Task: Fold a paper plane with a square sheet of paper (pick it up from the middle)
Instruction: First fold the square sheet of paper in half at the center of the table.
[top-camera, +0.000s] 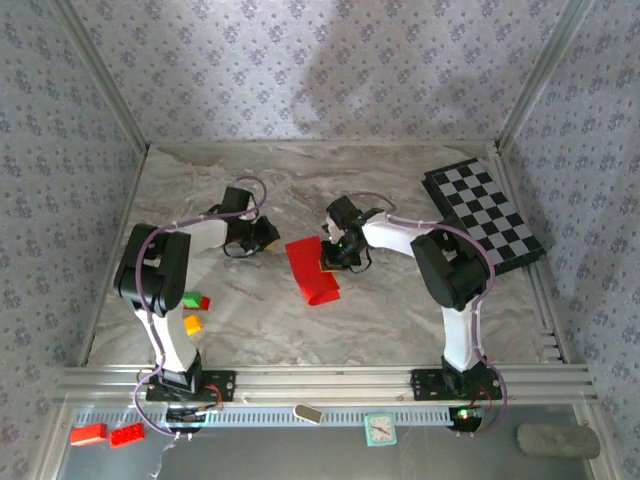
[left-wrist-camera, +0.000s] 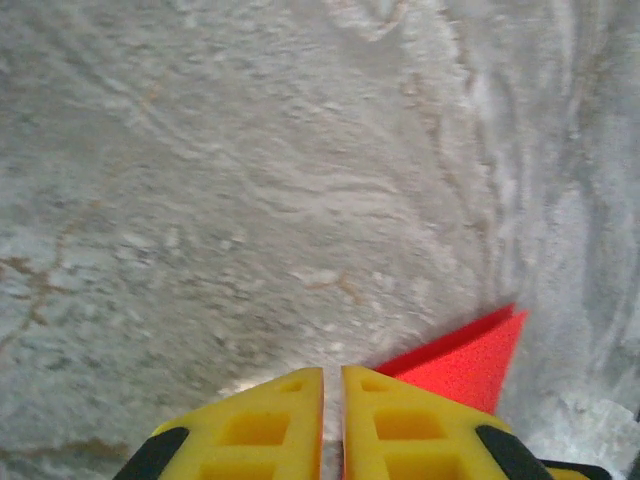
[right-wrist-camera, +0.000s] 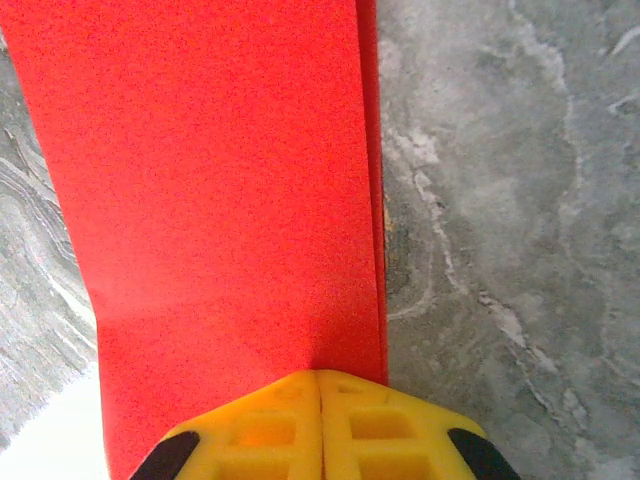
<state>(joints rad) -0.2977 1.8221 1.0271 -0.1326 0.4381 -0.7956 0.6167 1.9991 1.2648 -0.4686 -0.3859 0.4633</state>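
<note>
Marble-patterned grey worktop (top-camera: 400, 320) spreads wide in the overhead view, closed in by papered walls (top-camera: 300, 70) at the left, top and right of the frame and by a metal rail (top-camera: 320, 380) along the bottom. Bare surface lies open across the top band and the lower middle. A black-and-white checkered board (top-camera: 485, 212) sits at an angle in the upper right corner, close by the right arm.

The red sheet of paper (top-camera: 308, 268) lies at the centre as a folded oblong, one end toward the lower middle. The right pincer (top-camera: 338, 258) sits at the sheet's upper right edge. In its wrist view the yellow fingers meet at the bottom of the frame (right-wrist-camera: 320, 385), with the sheet (right-wrist-camera: 220, 180) running up from their tips and a doubled layer along its right side. Whether paper is nipped between them cannot be told.

The left pincer (top-camera: 268, 235) hangs just left of the sheet. Its fingers are drawn together to a thin slit (left-wrist-camera: 332, 375) over bare worktop, a red corner (left-wrist-camera: 465, 362) showing at lower right.

A green-and-red brick (top-camera: 197, 300) and a yellow brick (top-camera: 192, 324) rest by the left arm's base. Below the rail lie two red bricks (top-camera: 105, 434) and a small clock (top-camera: 379, 429).
</note>
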